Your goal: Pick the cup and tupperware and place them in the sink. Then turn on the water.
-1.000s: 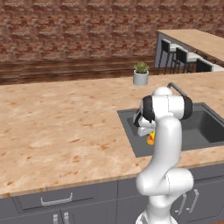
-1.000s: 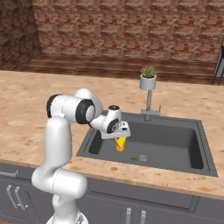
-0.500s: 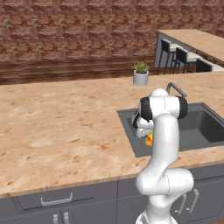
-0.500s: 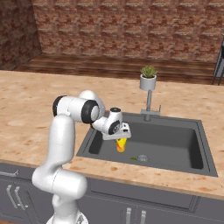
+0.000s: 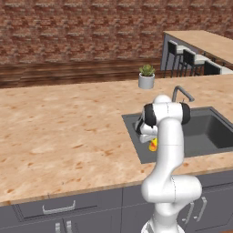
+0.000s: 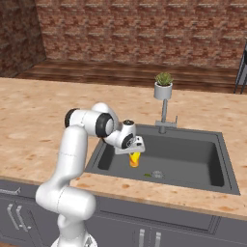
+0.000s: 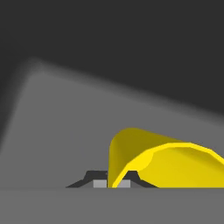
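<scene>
Over the sink, the gripper clamps the cup by its rim, apparently light, rigid and slick-walled.

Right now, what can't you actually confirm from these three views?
- Small yellow tapered cup: left base view, the white arm covers most of it; hand view cuts it off at the right edge.
- Gripper: fingertips behind the cup in the right base view.
- Whether the cup touches the dark grey rectangular sink floor: cannot tell.
- Small speck on the sink floor: too small to identify.
</scene>
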